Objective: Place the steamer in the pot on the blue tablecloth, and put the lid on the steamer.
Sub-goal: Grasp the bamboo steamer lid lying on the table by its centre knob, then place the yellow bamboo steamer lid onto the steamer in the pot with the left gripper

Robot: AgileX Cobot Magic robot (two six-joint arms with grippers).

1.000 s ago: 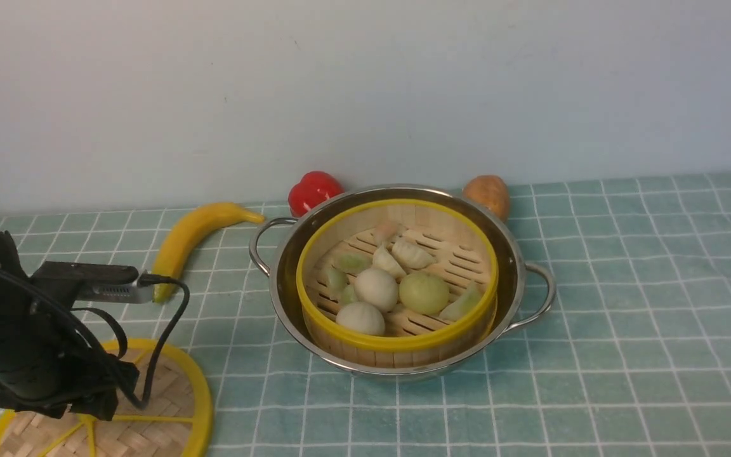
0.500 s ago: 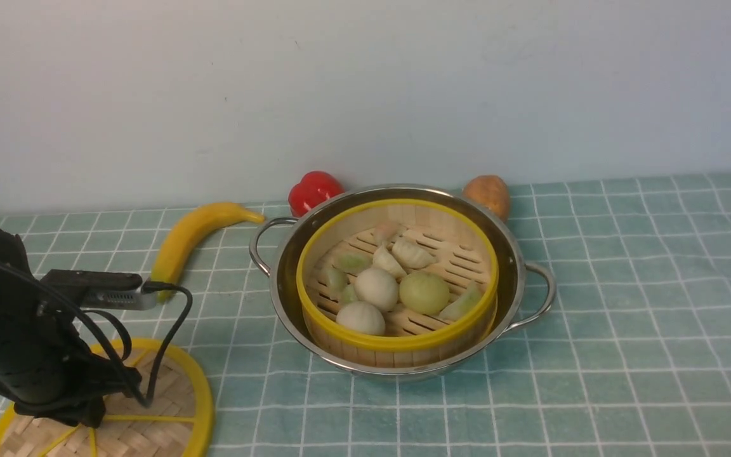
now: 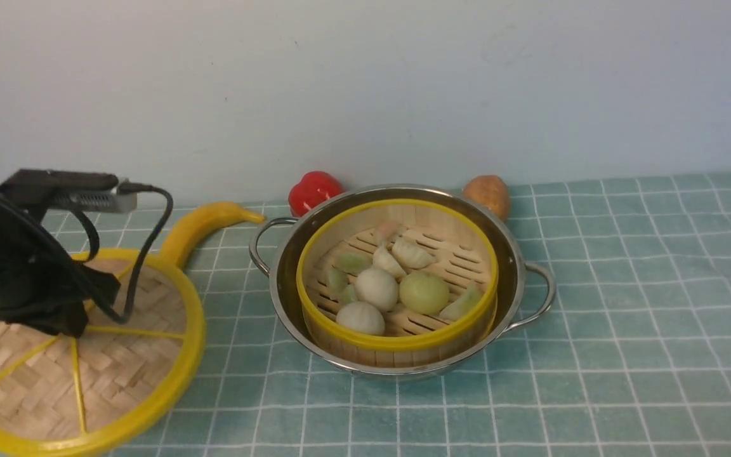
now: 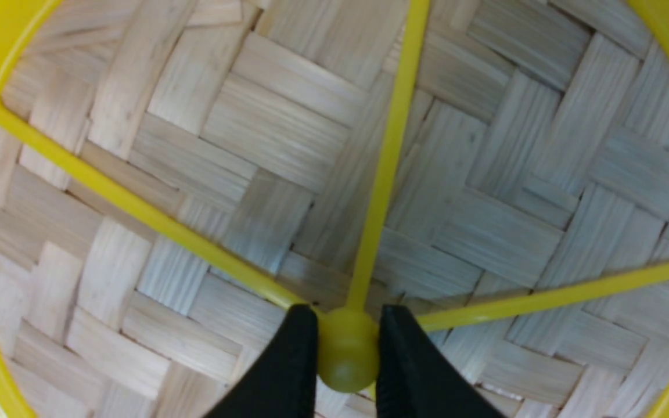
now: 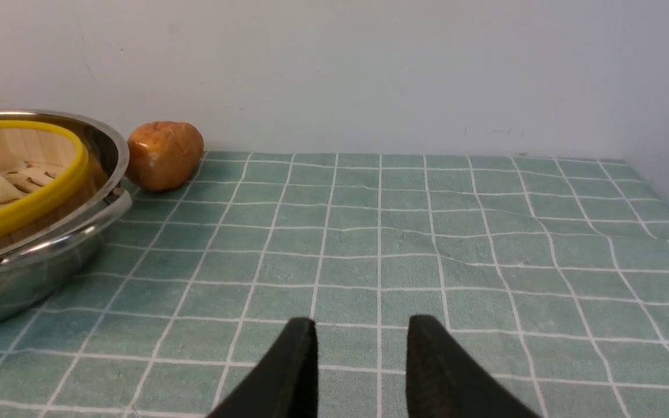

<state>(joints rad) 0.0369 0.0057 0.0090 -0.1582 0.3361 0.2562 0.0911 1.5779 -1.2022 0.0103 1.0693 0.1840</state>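
The bamboo steamer (image 3: 397,339) sits inside the shiny steel pot (image 3: 511,254) on the blue tablecloth (image 3: 625,317); it holds several buns and dumplings. The pot's rim and the steamer also show in the right wrist view, pot (image 5: 111,145), steamer (image 5: 50,191). At the front left the woven lid (image 3: 118,362) hangs tilted above the cloth, my left gripper (image 4: 346,316) shut on its central yellow knob (image 4: 343,363). My right gripper (image 5: 360,328) is open over bare cloth, right of the pot, and does not show in the front view.
A yellow banana (image 3: 197,225) lies behind the lid. A red pepper (image 3: 313,190) and a brown potato (image 3: 487,193) rest against the back wall behind the pot. The potato (image 5: 164,155) is also in the right wrist view.
My left gripper closed on the lid's knob and lifted the lid off the cloth, tilting it toward the camera. The right gripper has not moved.
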